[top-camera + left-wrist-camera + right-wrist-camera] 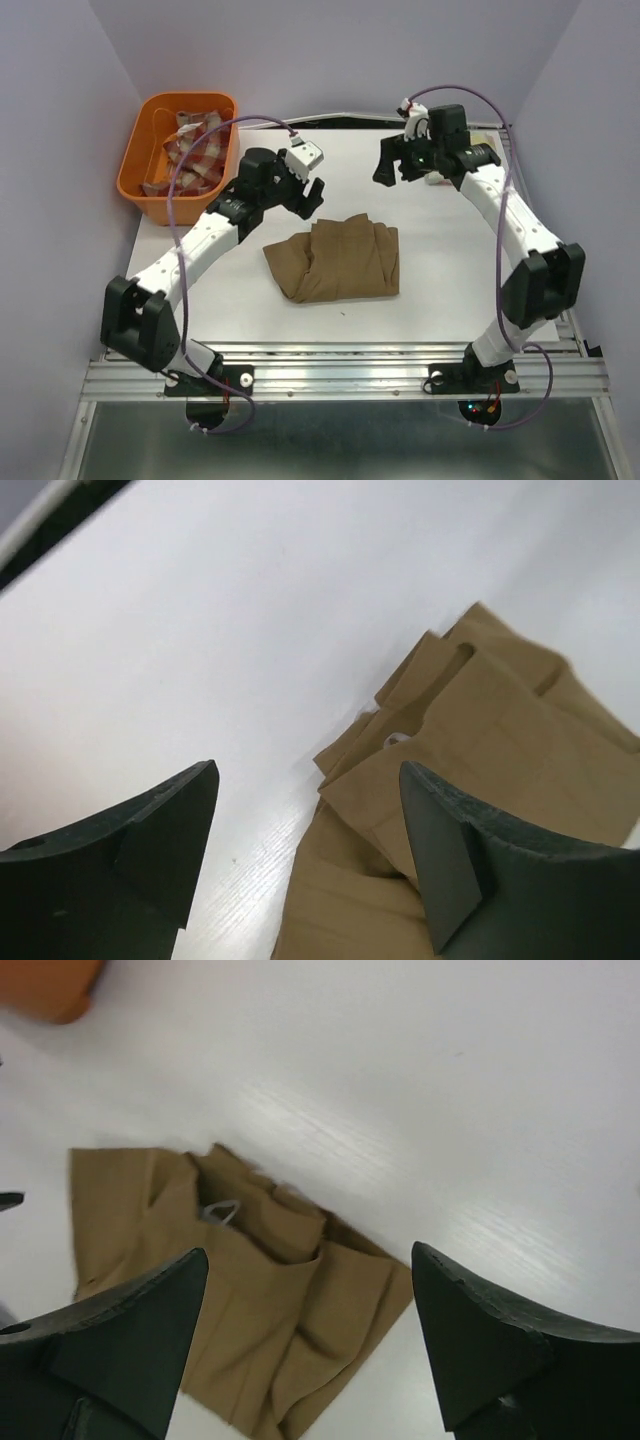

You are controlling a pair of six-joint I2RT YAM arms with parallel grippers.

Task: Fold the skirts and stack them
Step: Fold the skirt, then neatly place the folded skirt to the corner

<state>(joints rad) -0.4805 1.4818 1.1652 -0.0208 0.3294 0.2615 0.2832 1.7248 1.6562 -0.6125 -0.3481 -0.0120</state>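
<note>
Tan skirt (pixel 338 260), long axis left to right

tan skirt (pixel 335 262): matt creased cloth | table (pixel 450 260): smooth, faint sheen | basket (pixel 165 205): smooth plastic

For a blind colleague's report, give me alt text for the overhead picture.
A folded tan-brown skirt lies on the white table between the left arm and right arm, both with jaws open. A plaid skirt sits in an orange basket at the far left.

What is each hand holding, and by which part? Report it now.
Nothing is held: left hand and right hand are open, clear of the tan skirt.
</note>
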